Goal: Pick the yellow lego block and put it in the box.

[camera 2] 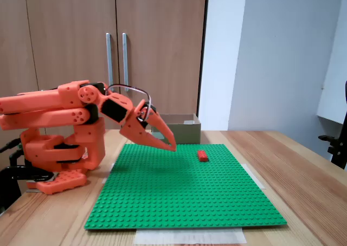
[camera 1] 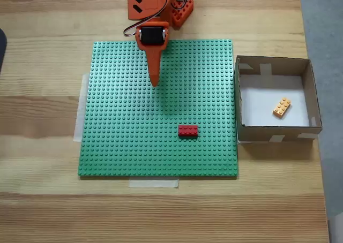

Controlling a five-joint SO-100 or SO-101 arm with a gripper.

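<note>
The yellow lego block [camera 1: 282, 107] lies tilted on the white bottom of the box [camera 1: 246, 129], right of the green baseplate [camera 1: 118, 146] in a fixed view. The box [camera 2: 181, 131] also shows behind the plate in a fixed view, its inside hidden there. My orange gripper [camera 1: 155, 82] hovers over the plate's upper middle, far left of the box, with its jaws shut and nothing between them. From the side, the gripper [camera 2: 171, 146] points down and to the right, just above the plate [camera 2: 184, 202].
A red brick [camera 1: 187, 130] sits on the baseplate's lower right, and this red brick [camera 2: 203, 155] shows right of the gripper from the side. The arm's base [camera 1: 161, 5] stands at the table's far edge. Pale tape [camera 1: 153, 183] holds the plate down.
</note>
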